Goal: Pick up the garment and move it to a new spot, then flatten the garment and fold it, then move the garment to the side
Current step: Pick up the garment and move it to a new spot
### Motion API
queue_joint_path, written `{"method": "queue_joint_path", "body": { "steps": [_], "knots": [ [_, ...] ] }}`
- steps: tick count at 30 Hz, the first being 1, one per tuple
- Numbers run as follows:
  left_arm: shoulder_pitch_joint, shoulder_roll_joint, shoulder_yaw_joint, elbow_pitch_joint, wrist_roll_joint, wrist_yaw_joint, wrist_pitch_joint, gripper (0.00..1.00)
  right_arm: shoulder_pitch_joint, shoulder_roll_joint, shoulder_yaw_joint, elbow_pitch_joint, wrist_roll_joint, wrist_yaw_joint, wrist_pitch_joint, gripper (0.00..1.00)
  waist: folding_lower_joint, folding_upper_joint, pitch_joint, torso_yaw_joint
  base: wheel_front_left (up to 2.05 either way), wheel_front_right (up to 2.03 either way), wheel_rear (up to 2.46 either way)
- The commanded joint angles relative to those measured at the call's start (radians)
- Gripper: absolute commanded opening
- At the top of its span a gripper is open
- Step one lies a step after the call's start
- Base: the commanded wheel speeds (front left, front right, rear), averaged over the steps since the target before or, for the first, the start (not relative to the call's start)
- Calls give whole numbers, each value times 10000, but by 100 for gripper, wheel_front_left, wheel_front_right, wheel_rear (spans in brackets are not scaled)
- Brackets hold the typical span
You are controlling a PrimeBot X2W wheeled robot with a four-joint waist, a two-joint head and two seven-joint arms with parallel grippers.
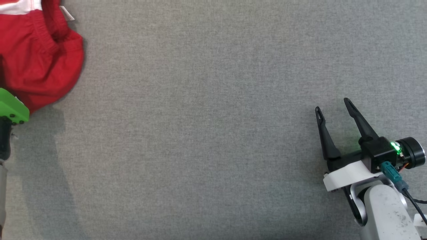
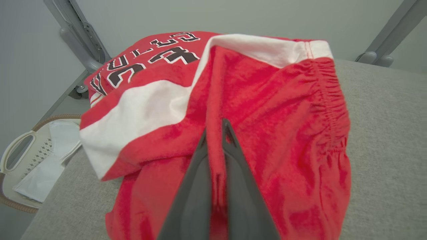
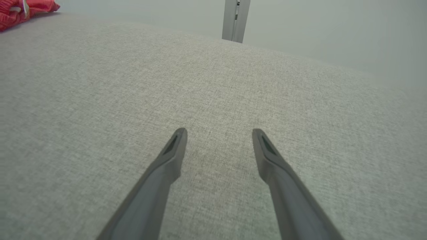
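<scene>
The garment (image 1: pixel 36 56) is a red pair of shorts with white bands and black lettering, crumpled at the far left of the grey table. In the left wrist view the garment (image 2: pixel 267 110) lies bunched, and my left gripper (image 2: pixel 215 128) is shut on a raised ridge of its red cloth, pinched between the two dark fingers. The left arm's green wrist part (image 1: pixel 11 108) shows at the head view's left edge, beside the cloth. My right gripper (image 1: pixel 332 104) stands open over bare table at the lower right, far from the garment (image 3: pixel 23 11), nothing between its fingers (image 3: pixel 175 143).
The grey fabric-covered table (image 1: pixel 206 133) stretches wide between the two arms. Off the table's edge, a pale basket (image 2: pixel 23 163) holding white cloth stands low on the floor. Grey frame legs (image 2: pixel 80 36) rise behind the table, and one post (image 3: pixel 235 20) stands at its far side.
</scene>
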Motion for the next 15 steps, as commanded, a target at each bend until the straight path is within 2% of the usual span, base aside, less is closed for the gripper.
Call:
{"method": "queue_joint_path", "body": {
  "steps": [1, 7, 15],
  "knots": [
    [111, 156, -82, -75, -13, -30, -183, 0, -16, -34, -4, 53, 86, -10, -38, 100, -1, -1, -227, 11, 0, 0, 0],
    [149, 286, -658, -510, 282, -30, -680, 0, 154, -32, 74, 301, 369, -10, -38, 100, -1, -1, -1016, -48, 0, 0, 0],
    [-102, 517, -1498, -1852, 949, -30, -583, 0, 498, -32, 93, 528, 855, -10, -38, 100, -1, -1, -2314, -512, 0, 0, 0]
  ]
}}
